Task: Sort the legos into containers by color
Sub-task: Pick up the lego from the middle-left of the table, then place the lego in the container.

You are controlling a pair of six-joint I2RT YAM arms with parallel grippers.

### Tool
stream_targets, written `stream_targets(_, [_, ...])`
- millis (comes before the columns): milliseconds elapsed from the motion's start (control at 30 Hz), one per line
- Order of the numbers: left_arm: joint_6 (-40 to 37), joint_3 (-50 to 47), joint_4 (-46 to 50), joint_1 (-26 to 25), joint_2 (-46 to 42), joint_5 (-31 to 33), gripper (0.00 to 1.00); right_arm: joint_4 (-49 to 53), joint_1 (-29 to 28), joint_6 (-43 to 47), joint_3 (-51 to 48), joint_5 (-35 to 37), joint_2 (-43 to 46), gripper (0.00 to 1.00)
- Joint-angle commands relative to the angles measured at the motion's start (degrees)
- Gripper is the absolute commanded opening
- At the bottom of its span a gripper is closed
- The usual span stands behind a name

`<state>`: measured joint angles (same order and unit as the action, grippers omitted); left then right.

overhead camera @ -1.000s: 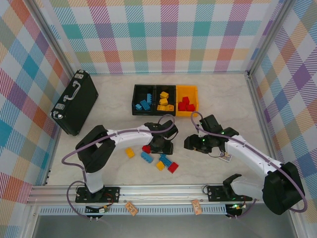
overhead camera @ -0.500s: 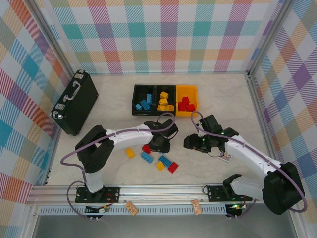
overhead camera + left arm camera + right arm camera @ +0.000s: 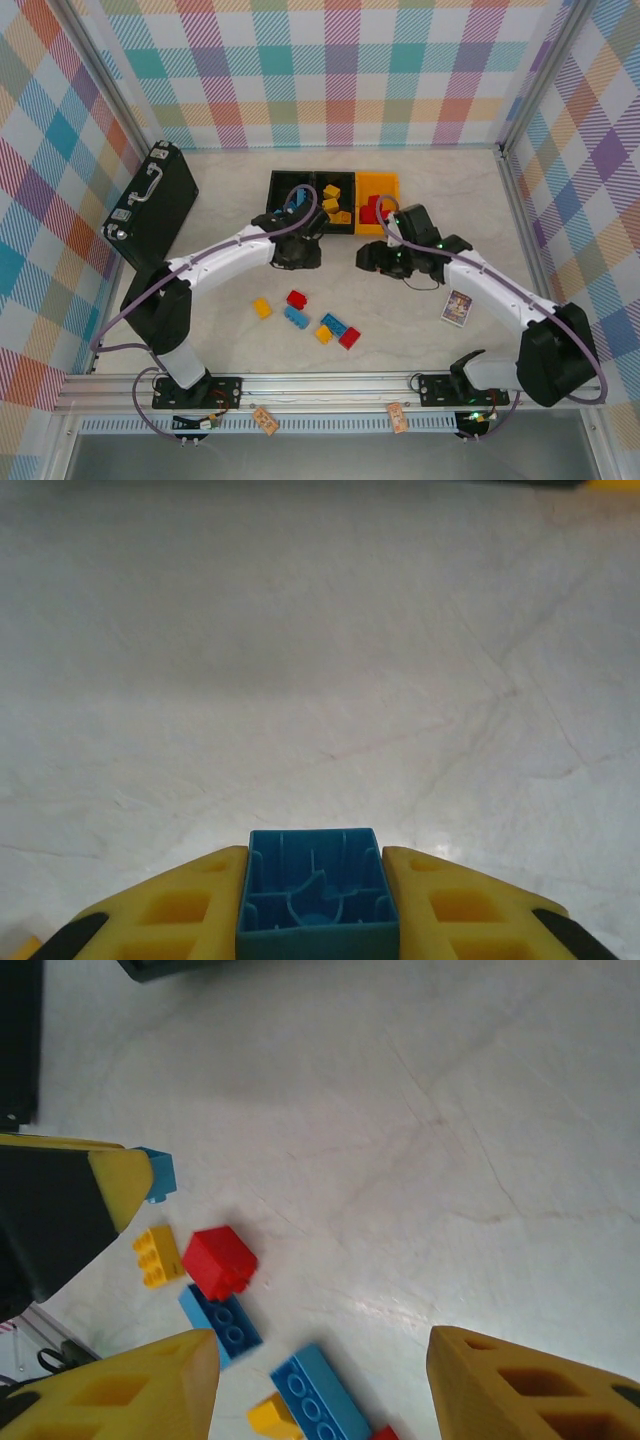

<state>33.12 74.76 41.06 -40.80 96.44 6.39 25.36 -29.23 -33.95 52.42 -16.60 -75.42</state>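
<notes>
- Nothing legible: no text, number or brand mark resolves in any of the three views.
- Printed card, lying flat on the table: multicoloured print, too small to read.
- Left orange tag, below the front rail: dark marks, unreadable.
- Right orange tag, below the same rail: dark marks, unreadable.
</notes>
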Motion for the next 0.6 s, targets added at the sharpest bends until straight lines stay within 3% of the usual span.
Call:
stream_targets(0, [-2.87, 2.98, 2.45, 3.35, -1.55, 1.49, 0.2, -2.43, 0.06, 1.16, 4.83, -1.18, -2.93, 0.57])
stream_targets(233, [-6.02, 10.67, 1.87, 10.03, 3.02, 3.01, 0.2, -2.64, 0.05, 1.62, 10.61, -1.57, -8.26, 0.57])
stream_targets(567, [-10.25, 28.38, 4.24, 15.3, 17.75, 6.0, 0.2, -2.66, 0.04, 1.57, 12.06, -1.16, -10.25, 0.57])
